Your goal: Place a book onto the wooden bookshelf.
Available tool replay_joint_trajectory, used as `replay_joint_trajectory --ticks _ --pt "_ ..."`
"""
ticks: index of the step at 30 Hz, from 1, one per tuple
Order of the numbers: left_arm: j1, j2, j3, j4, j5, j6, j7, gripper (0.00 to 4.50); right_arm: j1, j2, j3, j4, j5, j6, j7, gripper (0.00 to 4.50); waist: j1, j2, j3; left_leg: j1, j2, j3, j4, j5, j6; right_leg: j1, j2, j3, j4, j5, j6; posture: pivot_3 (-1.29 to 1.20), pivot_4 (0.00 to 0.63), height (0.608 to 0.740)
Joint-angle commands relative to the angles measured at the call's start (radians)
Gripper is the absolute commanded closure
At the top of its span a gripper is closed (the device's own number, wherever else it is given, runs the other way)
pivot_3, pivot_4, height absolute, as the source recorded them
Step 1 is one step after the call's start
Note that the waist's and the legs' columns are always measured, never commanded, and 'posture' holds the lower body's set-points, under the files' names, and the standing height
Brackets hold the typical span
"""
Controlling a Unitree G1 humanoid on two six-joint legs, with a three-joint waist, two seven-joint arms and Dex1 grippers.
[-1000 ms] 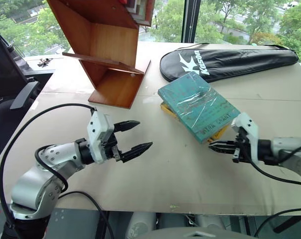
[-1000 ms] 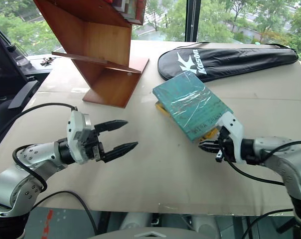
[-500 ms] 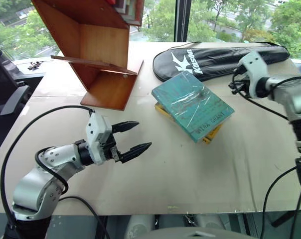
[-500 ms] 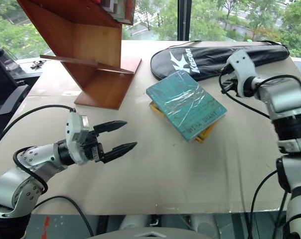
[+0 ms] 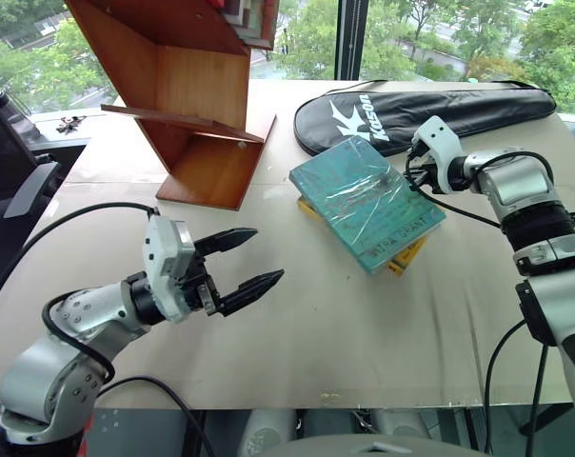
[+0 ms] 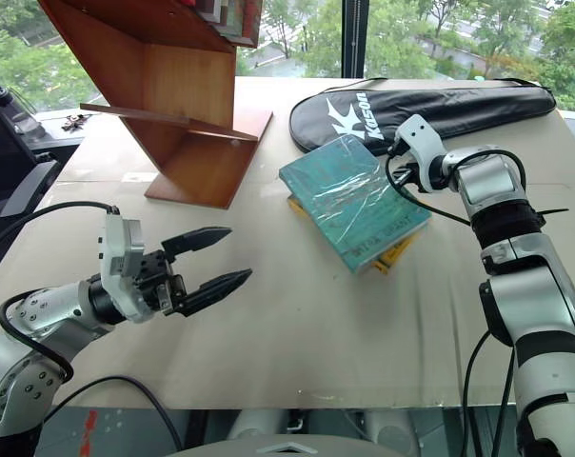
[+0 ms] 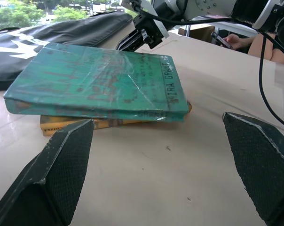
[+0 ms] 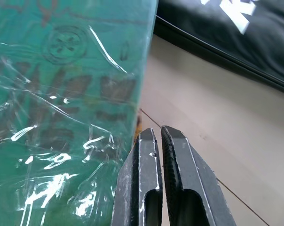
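Book [image 5: 367, 201]: teal-green, plastic-wrapped, lying flat on the counter [image 5: 364, 324], stacked on a smaller yellow-orange paperback [image 7: 109, 123] that peeks out under its near edge. Lettered edge faces the robot. The paperback lifts the book off the counter, so its edges overhang and probably leave room for a finger to get underneath.

Right pincer [image 6: 399, 173]: clenched, grasping nothing, fingers pressed together. The tip sits at the book's far right edge, between the book and the black racket bag [image 5: 430, 112] beyond it. In the right wrist view the closed fingers [image 8: 151, 155] point down at the counter just beside the cover's border. My reading: a shut, narrow tip suits nudging or prying that edge, not gripping.

Left pincer [image 5: 240, 262]: released, fingers spread wide, hovering above the counter well to the left of the book and aimed toward it. Likely waiting to receive or clamp the book once it is shifted.

Wooden bookshelf [image 5: 197, 105]: slanted reddish boards, base on the counter, to the far left of the book. Book not yet lifted; task barely begun.
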Motion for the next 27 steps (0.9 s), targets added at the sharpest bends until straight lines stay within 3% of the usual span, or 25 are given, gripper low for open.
replay_joint_trajectory --ticks 1,7,11,14,17,21,27 --pt "-0.003 0.003 0.013 -0.022 -0.005 -0.014 0.000 0.00 0.017 0.004 -0.037 -0.120 0.011 0.046 0.011 4.46 0.000 0.000 0.000 0.000 0.000 0.000 0.000 0.000 0.000 0.000 0.000 0.000 0.000 0.000 0.000 0.00 0.150 0.740" --pt "0.010 0.011 -0.005 0.000 0.023 -0.006 -0.002 0.00 0.080 -0.005 -0.066 -0.255 0.016 0.103 0.003 4.46 0.000 0.000 0.000 0.000 0.000 0.000 0.000 0.000 0.000 0.000 0.000 0.000 0.000 0.000 0.000 0.00 0.150 0.740" --pt "-0.012 -0.008 -0.024 0.013 -0.020 0.081 0.078 0.00 0.211 -0.114 -0.115 -0.429 0.014 0.040 0.033 4.46 0.014 0.000 0.000 0.000 0.000 -0.001 0.000 0.000 0.000 0.000 -0.001 -0.001 -0.001 0.000 0.000 0.00 0.150 0.740" --pt "-0.068 -0.024 -0.049 0.037 -0.101 0.205 0.168 0.00 0.442 -0.221 -0.327 -0.650 0.172 -0.095 0.172 3.51 0.031 0.000 0.000 -0.002 -0.001 -0.002 0.000 0.000 0.000 0.000 -0.002 -0.002 -0.002 0.000 0.000 0.00 0.150 0.740" --pt "-0.158 -0.034 -0.047 0.113 -0.240 0.369 0.278 0.00 0.702 -0.276 -0.558 -0.879 0.383 -0.092 0.325 2.15 0.037 0.000 0.000 -0.003 -0.001 -0.004 0.000 -0.001 0.001 0.001 -0.002 -0.003 -0.002 0.000 0.000 0.00 0.150 0.740" --pt "-0.325 -0.066 -0.046 0.309 -0.461 0.584 0.437 0.00 0.962 -0.319 -0.758 -1.050 0.511 -0.106 0.418 0.14 0.021 0.000 0.000 0.002 -0.001 -0.005 0.001 -0.003 0.005 0.005 -0.001 -0.003 0.000 0.000 0.001 0.00 0.150 0.740" --pt "-0.548 -0.182 -0.057 0.696 -0.595 0.753 0.595 0.00 1.093 -0.316 -0.867 -1.108 0.536 -0.163 0.393 0.06 0.004 -0.001 0.000 0.021 -0.001 -0.005 0.001 -0.003 0.006 0.023 0.001 -0.002 0.001 0.000 0.001 0.00 0.150 0.740"
